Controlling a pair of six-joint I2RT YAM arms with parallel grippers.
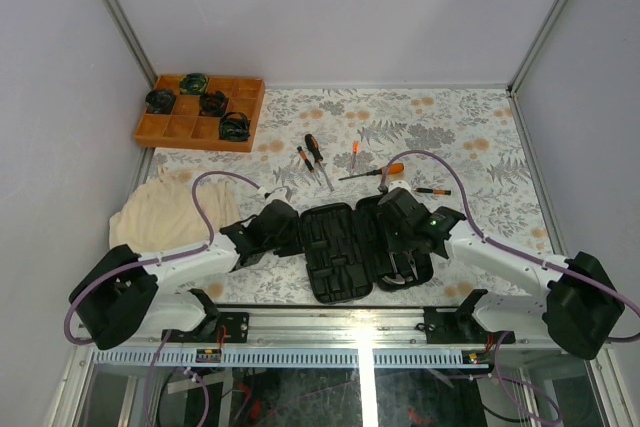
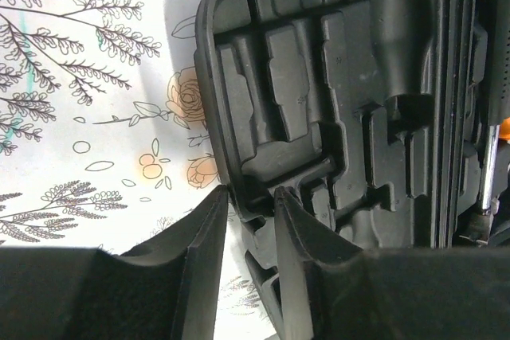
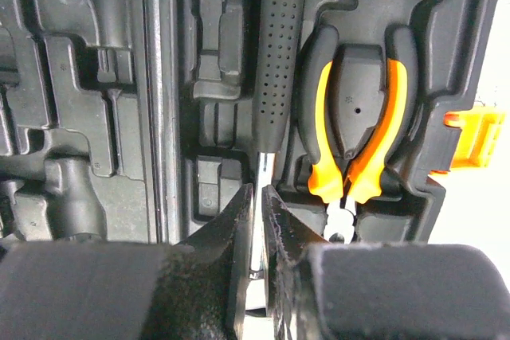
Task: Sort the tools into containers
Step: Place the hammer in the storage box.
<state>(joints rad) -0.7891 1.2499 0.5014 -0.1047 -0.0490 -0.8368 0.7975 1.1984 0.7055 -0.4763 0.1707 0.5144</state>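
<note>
**A:** At 6 o'clock on the table [image 1: 470,137], between the two arms: the case [image 1: 338,252], opened flat. Room around its edges?

**B:** Bare table at 3 o'clock of it. More along the far side, past the screwdrivers [image 1: 316,153] scattered from 11 to 2 o'clock. Tighter at 9 o'clock, with the left arm lying there. A cloth [image 1: 160,212] beyond that, and a tray [image 1: 200,112] off at 10 o'clock against the wall.

**A:** Left gripper [image 2: 243,212]?

**B:** Reaching in low from 9 o'clock. Fingers [image 2: 203,260] narrowed astride the case's rim, one outside, one inside. Pinching it or only just short: cannot tell.

**A:** Right gripper [image 3: 256,220]?

**B:** Bent down over the 3 o'clock half of the case. Almost closed, clamped on the thin steel shaft of the hammer [image 3: 275,61]. Black dotted handle stretched along the moulded slots, just beside the pliers [image 3: 358,133], seated in their own recess. Orange latch [image 3: 474,137] on the outer edge past them.
</note>
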